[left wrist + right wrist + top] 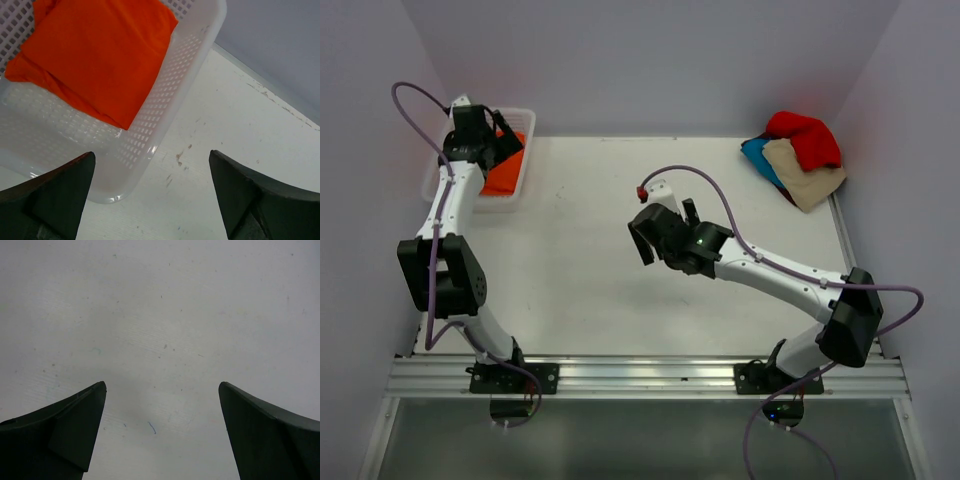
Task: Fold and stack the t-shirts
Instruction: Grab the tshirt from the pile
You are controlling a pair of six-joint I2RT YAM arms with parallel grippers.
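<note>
A folded bright orange t-shirt (504, 172) lies in the white mesh basket (513, 198) at the table's far left; it also shows in the left wrist view (95, 55). My left gripper (505, 140) is open and empty, above the basket's right side, jaws wide apart in its wrist view (152, 172). A heap of red (805, 138), beige (803, 170) and teal-blue (759, 156) t-shirts lies at the far right corner. My right gripper (642, 243) is open and empty above the table's middle, over bare table in its wrist view (162, 395).
The basket's rim (172, 95) ends at the white tabletop (240, 130). Grey walls close the table on three sides. An aluminium rail (650, 375) runs along the near edge under both arm bases.
</note>
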